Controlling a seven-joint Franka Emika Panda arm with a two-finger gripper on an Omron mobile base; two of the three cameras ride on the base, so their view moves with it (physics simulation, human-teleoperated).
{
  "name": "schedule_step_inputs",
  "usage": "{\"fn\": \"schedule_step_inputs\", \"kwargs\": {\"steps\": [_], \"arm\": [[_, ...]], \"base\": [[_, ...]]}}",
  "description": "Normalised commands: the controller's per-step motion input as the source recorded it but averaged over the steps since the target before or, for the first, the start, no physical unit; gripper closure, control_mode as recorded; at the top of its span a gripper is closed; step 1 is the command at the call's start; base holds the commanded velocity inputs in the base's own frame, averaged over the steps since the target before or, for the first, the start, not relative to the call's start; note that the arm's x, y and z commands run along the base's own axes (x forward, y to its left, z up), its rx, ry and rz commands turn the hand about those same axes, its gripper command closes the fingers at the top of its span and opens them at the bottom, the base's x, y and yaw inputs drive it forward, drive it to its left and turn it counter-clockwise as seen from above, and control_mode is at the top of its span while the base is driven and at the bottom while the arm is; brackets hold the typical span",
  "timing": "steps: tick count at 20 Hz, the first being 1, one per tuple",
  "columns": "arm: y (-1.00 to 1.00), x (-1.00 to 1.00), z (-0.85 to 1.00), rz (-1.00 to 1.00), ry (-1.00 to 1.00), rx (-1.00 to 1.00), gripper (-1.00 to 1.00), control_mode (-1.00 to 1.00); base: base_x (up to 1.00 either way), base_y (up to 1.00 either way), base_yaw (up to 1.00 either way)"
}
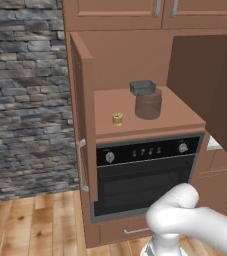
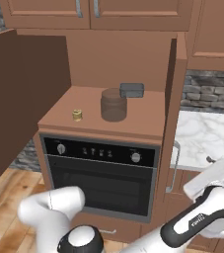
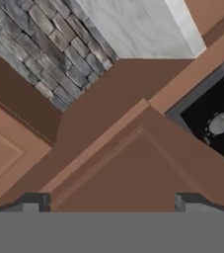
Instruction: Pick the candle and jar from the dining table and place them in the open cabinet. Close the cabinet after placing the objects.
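End effector (image 3: 108,201) near cabinet (image 1: 130,107) door; jar (image 1: 148,103), candle (image 1: 117,118) inside.

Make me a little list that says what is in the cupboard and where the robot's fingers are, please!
candle: tiny yellow-gold ridged candle stands near the front edge of the cabinet shelf
jar: stout brown cylindrical jar stands on the same shelf, apart from the candle; its flat grey lid sits askew at its top
cabinet: brown wooden cabinet, both doors swung open
below: black-fronted oven
fingers: two dark fingers spread apart, holding nothing, close against a brown panelled door
left to do: close both doors
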Motion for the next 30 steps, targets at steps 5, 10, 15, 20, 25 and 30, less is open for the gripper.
{"fn": "schedule_step_inputs", "kwargs": {"steps": [5, 10, 15, 20, 25, 30], "arm": [[0.0, 0.45, -0.02, 0.19, 0.0, 0.0, -1.0, -1.0], [0.14, 0.01, 0.0, 0.15, 0.0, -0.02, -1.0, -1.0], [0.78, -0.08, 0.0, 0.06, 0.0, -0.1, -1.0, -1.0], [1.0, 0.0, 0.0, 0.0, 0.0, -0.13, -1.0, -1.0], [1.0, 0.0, 0.0, 0.0, 0.0, -0.13, -1.0, -1.0], [1.0, 0.0, 0.0, 0.0, 0.0, -0.15, -1.0, -1.0]], "base": [[0.0, 0.0, 0.0], [0.0, 0.0, 0.0], [0.0, 0.0, 0.0], [0.0, 0.0, 0.0], [0.0, 0.0, 0.0], [0.0, 0.0, 0.0]]}}
